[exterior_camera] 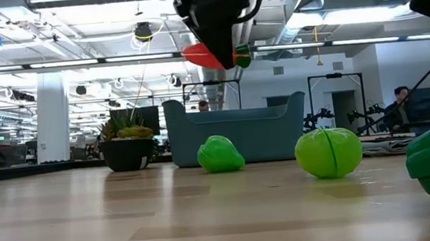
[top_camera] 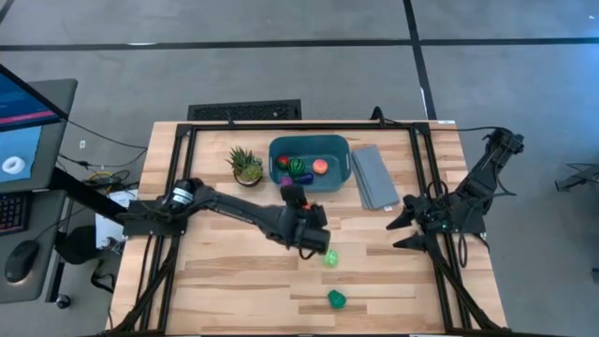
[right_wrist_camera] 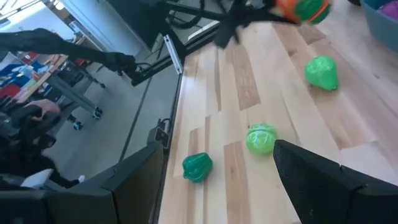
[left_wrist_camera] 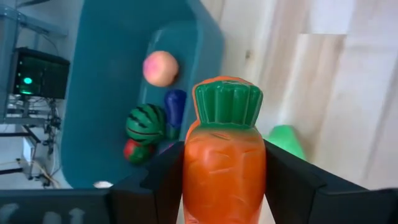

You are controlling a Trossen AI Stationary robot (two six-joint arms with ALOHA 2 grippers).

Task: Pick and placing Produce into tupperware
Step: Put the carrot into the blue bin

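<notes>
Looked down on a wooden table (top_camera: 234, 271) first, biggest thing in play. Then the teal tupperware (top_camera: 309, 150), lying just ahead of the left jaws and already loaded: watermelon (left_wrist_camera: 146, 123), peach (left_wrist_camera: 160, 67), a red strawberry (left_wrist_camera: 132, 151) and a dark purple piece, probably the eggplant (left_wrist_camera: 175, 106). Beside the tub, a folded grey cloth and a spiky potted plant (top_camera: 246, 166), neither part of the job. Left gripper (top_camera: 314, 236) hung clear above the boards, jaws pinched in narrow on the orange carrot (left_wrist_camera: 224, 168), one dark finger on each flank of the body, green leafy cap poking out past the tips. Seemed a light, hollow plastic toy, stiff but smooth and tapering, so likely to slip toward the thin end; grip at the thick shoulder under the cap looked the sound choice. Below and just beyond the left jaws, a green ball (top_camera: 330, 258) on the wood, another green piece (top_camera: 336, 299) nearer the table's front edge, and a third green piece (right_wrist_camera: 197, 167) seen past the right fingers. Round, glossy, probably prone to rolling: best pinched squarely across the middle. Right gripper (top_camera: 404, 229) waited off to the side, jaws held wide apart, nothing between them.
</notes>
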